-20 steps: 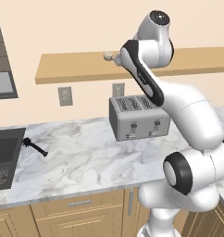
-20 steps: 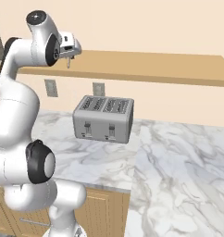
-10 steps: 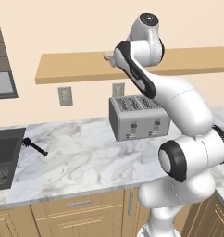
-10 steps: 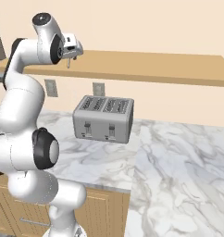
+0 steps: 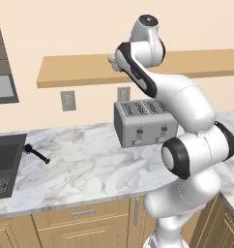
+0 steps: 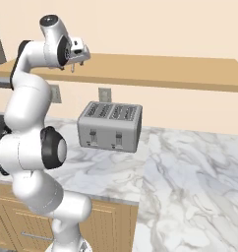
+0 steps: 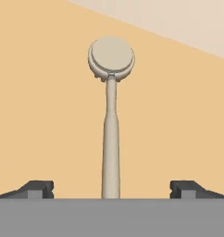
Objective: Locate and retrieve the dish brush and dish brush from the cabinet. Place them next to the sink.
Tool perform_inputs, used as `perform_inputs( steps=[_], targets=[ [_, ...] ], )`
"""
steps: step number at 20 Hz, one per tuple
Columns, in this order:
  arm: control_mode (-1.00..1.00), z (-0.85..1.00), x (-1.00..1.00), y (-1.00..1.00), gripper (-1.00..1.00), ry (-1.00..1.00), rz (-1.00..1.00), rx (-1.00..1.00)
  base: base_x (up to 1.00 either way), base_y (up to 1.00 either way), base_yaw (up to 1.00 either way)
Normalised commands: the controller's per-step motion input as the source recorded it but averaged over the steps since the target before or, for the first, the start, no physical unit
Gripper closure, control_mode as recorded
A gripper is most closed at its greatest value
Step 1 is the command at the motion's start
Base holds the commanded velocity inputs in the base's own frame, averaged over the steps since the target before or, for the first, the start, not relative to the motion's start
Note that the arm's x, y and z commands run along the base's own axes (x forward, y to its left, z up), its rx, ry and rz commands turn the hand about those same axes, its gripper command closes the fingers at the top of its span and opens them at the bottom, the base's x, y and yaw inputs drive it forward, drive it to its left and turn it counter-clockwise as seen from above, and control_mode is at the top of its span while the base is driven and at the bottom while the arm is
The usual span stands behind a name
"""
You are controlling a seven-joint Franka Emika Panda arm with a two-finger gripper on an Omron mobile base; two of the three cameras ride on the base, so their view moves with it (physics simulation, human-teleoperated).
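Since the earlier frame, arm has swung further over the shelf (image 5: 80, 70). Gripper (image 7: 112, 187) jaws wide, holding nothing, hanging above the wood brush (image 7: 111, 125), frame centre. Black brush (image 5: 36, 153) on counter (image 5: 90, 164), left, beside sink (image 5: 4, 164).

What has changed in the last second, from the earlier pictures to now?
The arm has reached a little forward over the wooden shelf, so the gripper now sits further that way above it. Its jaws are open, as before, one on each side of the pale wood brush lying on the shelf, and nothing was taken hold of or let go. The black brush, toaster and sink stayed in place.
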Motion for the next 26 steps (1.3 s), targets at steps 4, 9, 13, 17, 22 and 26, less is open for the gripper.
perform_inputs(
  steps=[4, 9, 13, 17, 22, 26],
  targets=[
    [-1.0, -0.14, 0.18, 0.05, -1.0, 0.0, 0.0, 0.0, 0.0, 0.0, 0.0],
    [-1.0, -0.11, 0.18, 0.05, -1.0, 0.0, 0.0, 0.0, 0.0, 0.0, 0.0],
    [-1.0, -0.16, 0.18, 0.04, -1.0, 0.0, 0.0, 0.0, 0.0, 0.0, 0.0],
    [-1.0, -0.18, 0.13, 0.01, -1.0, 0.0, 0.0, 0.0, 0.0, 0.0, 0.0],
    [-1.0, -0.25, 0.05, 0.0, 1.0, 0.01, 0.0, 0.0, 0.0, 0.0, 0.0],
    [-1.0, -0.3, 0.01, 0.0, 1.0, 0.03, 0.0, 0.01, 0.0, 0.0, 0.0]
  ],
)
